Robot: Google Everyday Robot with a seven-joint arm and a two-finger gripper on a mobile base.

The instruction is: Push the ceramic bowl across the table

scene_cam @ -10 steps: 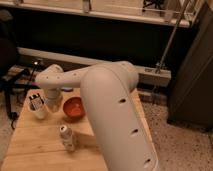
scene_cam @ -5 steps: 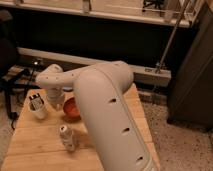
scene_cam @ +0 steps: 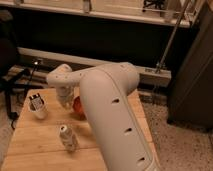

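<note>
Gripper (scene_cam: 66,103) just left of ceramic bowl (scene_cam: 78,106)

The table (scene_cam: 35,137) is made of pale wooden planks. An orange-red bowl (scene_cam: 77,105) is seen at its middle, mostly hidden by the white arm (scene_cam: 112,115). The gripper (scene_cam: 66,101), off-white, hangs just left of the bowl. A white cup (scene_cam: 37,106) stands far left; a clear bottle (scene_cam: 67,137) is nearer.

The arm (scene_cam: 107,107) has moved slightly right over the table (scene_cam: 30,137), now covering most of the ceramic bowl (scene_cam: 77,105); the gripper (scene_cam: 66,102) sits beside it.
</note>
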